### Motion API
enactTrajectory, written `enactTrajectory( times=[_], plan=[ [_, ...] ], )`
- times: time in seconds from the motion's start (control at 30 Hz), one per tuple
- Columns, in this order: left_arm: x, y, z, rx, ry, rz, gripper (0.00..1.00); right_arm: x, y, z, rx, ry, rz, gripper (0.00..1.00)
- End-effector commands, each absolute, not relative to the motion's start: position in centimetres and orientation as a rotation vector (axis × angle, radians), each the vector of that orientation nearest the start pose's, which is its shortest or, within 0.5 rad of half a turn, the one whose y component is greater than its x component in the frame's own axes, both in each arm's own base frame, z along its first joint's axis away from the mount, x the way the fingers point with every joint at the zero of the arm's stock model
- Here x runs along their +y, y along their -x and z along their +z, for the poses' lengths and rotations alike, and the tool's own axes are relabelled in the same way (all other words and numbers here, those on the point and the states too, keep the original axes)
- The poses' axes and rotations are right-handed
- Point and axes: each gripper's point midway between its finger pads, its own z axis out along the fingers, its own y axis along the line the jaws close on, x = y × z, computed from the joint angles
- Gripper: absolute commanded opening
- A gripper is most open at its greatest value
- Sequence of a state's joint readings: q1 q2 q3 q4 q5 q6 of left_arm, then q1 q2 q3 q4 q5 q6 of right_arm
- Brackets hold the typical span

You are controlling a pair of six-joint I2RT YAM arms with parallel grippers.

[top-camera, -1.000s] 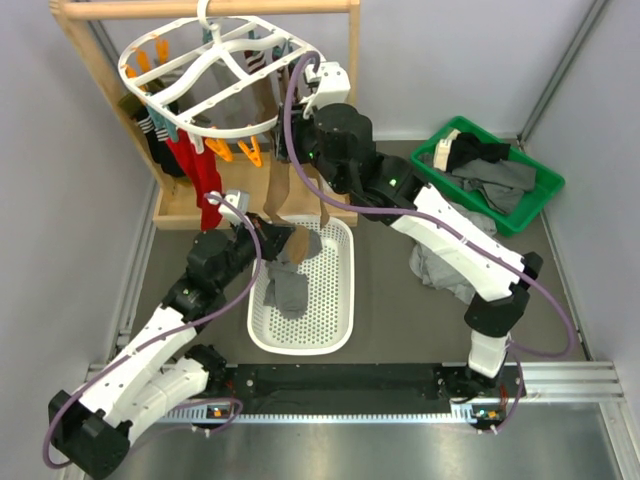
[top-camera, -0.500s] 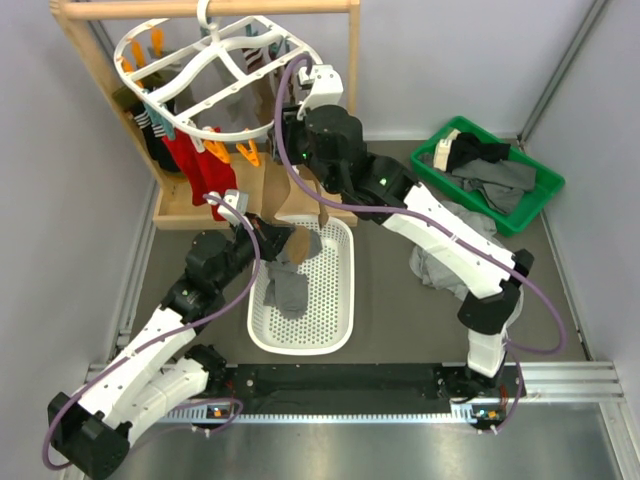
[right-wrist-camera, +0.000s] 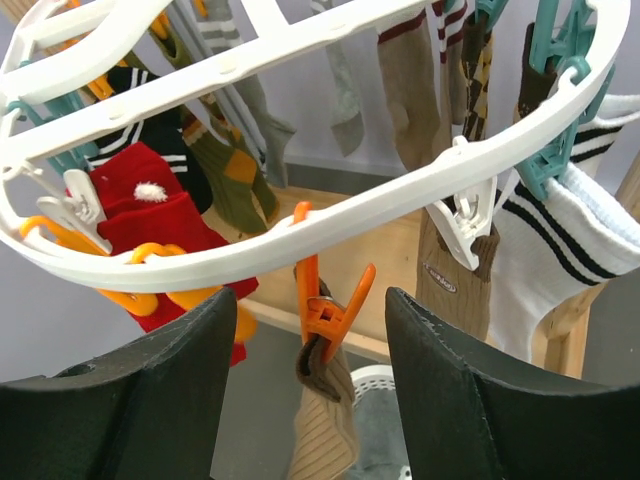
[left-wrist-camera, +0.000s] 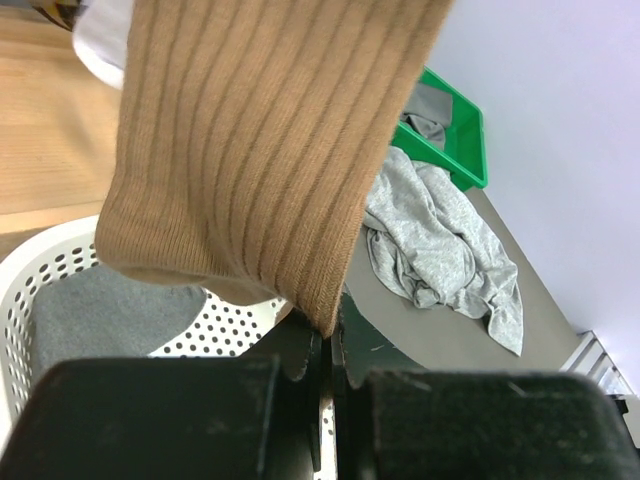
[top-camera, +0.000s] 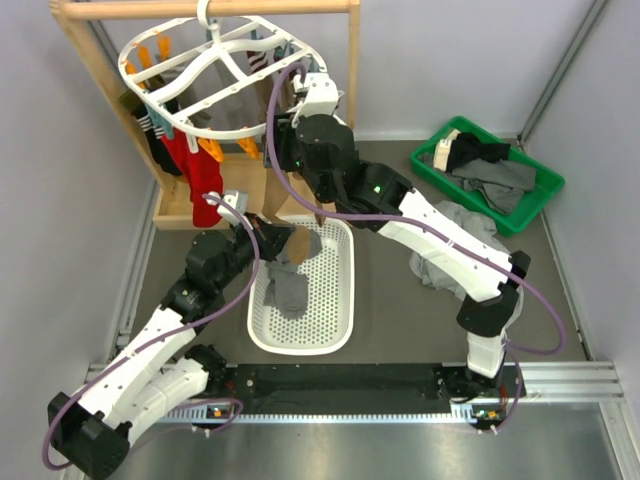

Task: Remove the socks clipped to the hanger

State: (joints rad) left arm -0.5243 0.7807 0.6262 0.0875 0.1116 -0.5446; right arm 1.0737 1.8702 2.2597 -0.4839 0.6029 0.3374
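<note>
The white hanger [top-camera: 215, 75] hangs from the wooden rail with several socks clipped to it, among them red socks [top-camera: 195, 170] and a white striped sock [right-wrist-camera: 560, 250]. My right gripper [right-wrist-camera: 310, 300] is open, its fingers on either side of an orange clip [right-wrist-camera: 335, 300]. That clip holds the top of a tan ribbed sock [right-wrist-camera: 325, 430]. My left gripper [left-wrist-camera: 325, 335] is shut on the lower edge of the same tan sock [left-wrist-camera: 260, 140], just above the white basket [left-wrist-camera: 60, 260].
Grey socks [top-camera: 290, 285] lie in the white perforated basket [top-camera: 320, 330]. A grey garment heap [top-camera: 450, 260] lies right of it, and a green bin [top-camera: 540, 200] of dark clothes stands at the back right. The wooden rail stand [top-camera: 200, 8] stands behind the hanger.
My right wrist has moved slightly left, with the orange clip between its fingers. The hanger has rocked. The left arm has stayed put, holding the sock.
</note>
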Motion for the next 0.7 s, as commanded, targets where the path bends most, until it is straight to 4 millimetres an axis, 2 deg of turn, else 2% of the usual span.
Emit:
enactTrajectory(
  times=[0.0,0.37,0.67],
  plan=[
    [-19.7,-26.5,27.5,1.686,-0.072,-0.883,0.00,40.6,-31.9,47.7,1.643,0.092,0.595,0.61],
    [-19.8,-26.6,28.0,1.683,-0.081,-0.883,0.00,40.4,-32.4,47.8,1.626,0.077,0.555,0.60],
    [-19.7,-26.4,28.2,1.676,-0.081,-0.889,0.00,41.5,-32.8,47.2,1.629,0.085,0.557,0.60]
  ],
)
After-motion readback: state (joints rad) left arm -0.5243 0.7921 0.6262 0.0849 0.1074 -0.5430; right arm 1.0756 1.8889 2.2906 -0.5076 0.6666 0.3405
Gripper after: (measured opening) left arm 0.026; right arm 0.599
